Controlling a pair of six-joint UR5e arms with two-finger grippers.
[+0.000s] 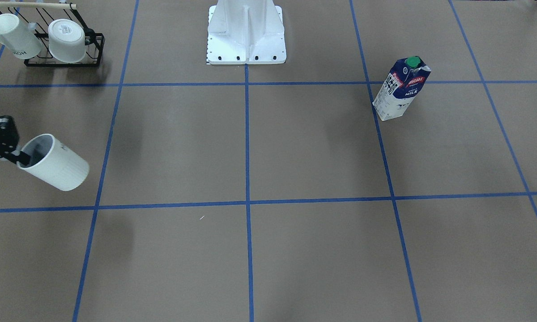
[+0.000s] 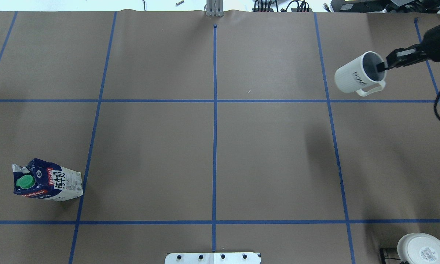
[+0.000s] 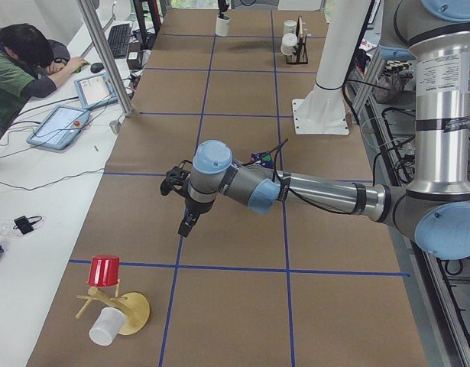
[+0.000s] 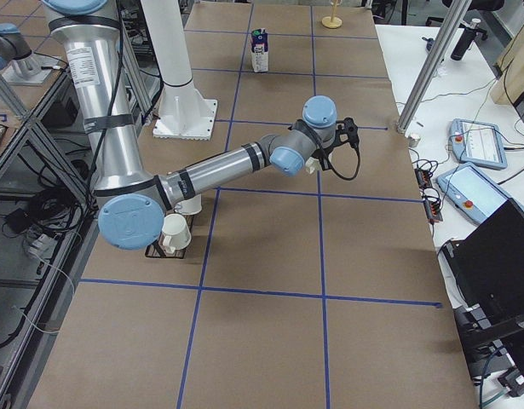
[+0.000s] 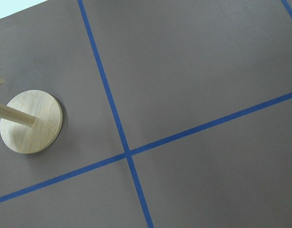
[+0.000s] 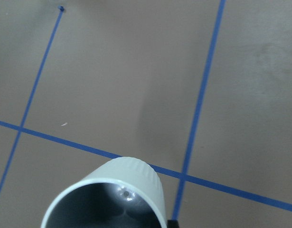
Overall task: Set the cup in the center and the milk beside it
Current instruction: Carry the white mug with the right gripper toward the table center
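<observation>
The cup [image 2: 355,77] is a white mug with a grey inside, a loop handle and black "HOME" lettering. My right gripper [image 2: 381,67] is shut on its rim, one finger inside, and holds it tilted above the table at the far right. It also shows in the front view [image 1: 56,163] with the right gripper [image 1: 22,158], and from the right wrist [image 6: 112,197]. The milk [image 2: 47,181] stands upright at the near left, also seen in the front view [image 1: 402,89]. The center [image 2: 214,161] is bare brown tabletop. My left gripper [image 3: 186,224] shows only in the left side view, empty above the table, so I cannot tell whether it is open or shut.
A black wire rack [image 1: 94,49] holds two white mugs near the robot's right, and one mug's round base [image 2: 420,249] shows overhead. A wooden stand [image 3: 124,310] with a red cup [image 3: 105,271] is at the left end. The white robot base [image 1: 246,36] is at mid-table.
</observation>
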